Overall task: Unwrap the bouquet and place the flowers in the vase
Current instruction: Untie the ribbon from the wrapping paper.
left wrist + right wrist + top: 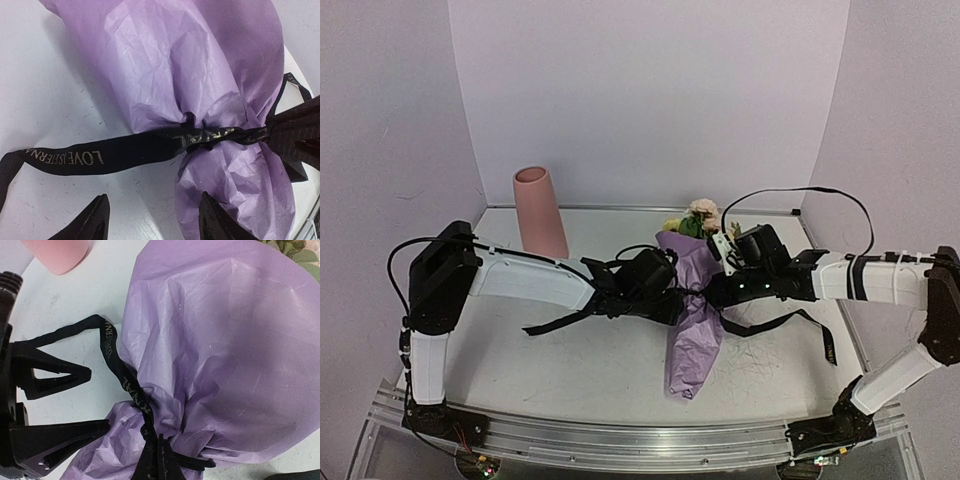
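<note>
Bouquet (692, 320) lies flat on the table (520, 370) between the two arms. The flowers (701, 213) point to the far wall, and the vase (540, 212) stands well apart at far left. It is not yet unwrapped: the black ribbon (95, 156) sits tight around the waist of the lilac paper (200, 60).

We judge the step in hand is to undo this ribbon. To do it well we should pull along the ribbon, away from the knot & low over the table. Pulling upward would prob. lift the whole bunch w/ it. The other side should press or pinch the paper just beside the knot, so the stems do not slide. We would pull slowly, as the paper looks thin and may tear easily.

Right gripper (157, 462): jaws fully closed, pinching the ribbon right at the knot, against the crinkled paper there.

Left gripper (154, 200): approx. half open, holding nothing. It hovers near the ribbon's loose tail, one fingertip over bare table, the other over the paper's narrow end. Whether it touches the paper we cannot tell.
</note>
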You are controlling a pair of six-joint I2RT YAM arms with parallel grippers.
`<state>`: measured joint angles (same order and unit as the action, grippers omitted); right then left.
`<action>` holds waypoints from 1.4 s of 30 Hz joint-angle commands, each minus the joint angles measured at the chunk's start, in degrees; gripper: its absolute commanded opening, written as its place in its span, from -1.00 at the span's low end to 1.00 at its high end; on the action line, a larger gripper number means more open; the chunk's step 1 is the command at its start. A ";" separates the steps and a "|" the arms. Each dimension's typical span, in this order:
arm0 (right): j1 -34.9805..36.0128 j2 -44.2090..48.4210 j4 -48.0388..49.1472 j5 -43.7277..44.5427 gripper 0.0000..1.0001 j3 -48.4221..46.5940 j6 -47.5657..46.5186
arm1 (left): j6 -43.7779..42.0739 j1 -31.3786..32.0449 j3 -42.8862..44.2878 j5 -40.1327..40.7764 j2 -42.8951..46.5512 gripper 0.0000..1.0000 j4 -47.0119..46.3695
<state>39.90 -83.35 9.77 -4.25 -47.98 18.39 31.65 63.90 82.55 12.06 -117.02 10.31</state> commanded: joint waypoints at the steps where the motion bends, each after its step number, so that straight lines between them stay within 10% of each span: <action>1: 0.37 2.13 -0.27 -4.21 -0.94 1.03 1.64 | 0.90 -0.40 3.73 -2.27 -1.79 0.25 -0.50; 26: 0.41 -1.98 1.31 -6.86 -0.92 3.66 4.10 | 0.87 -0.39 3.14 -5.76 -3.43 0.23 -1.74; 42: 0.36 3.48 -5.43 9.54 -1.00 5.35 4.33 | 1.49 -0.44 -2.08 1.18 -2.92 -0.24 -1.53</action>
<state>39.92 -84.56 9.10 -3.50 -43.03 22.82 33.06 63.75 82.00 10.82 -120.31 9.16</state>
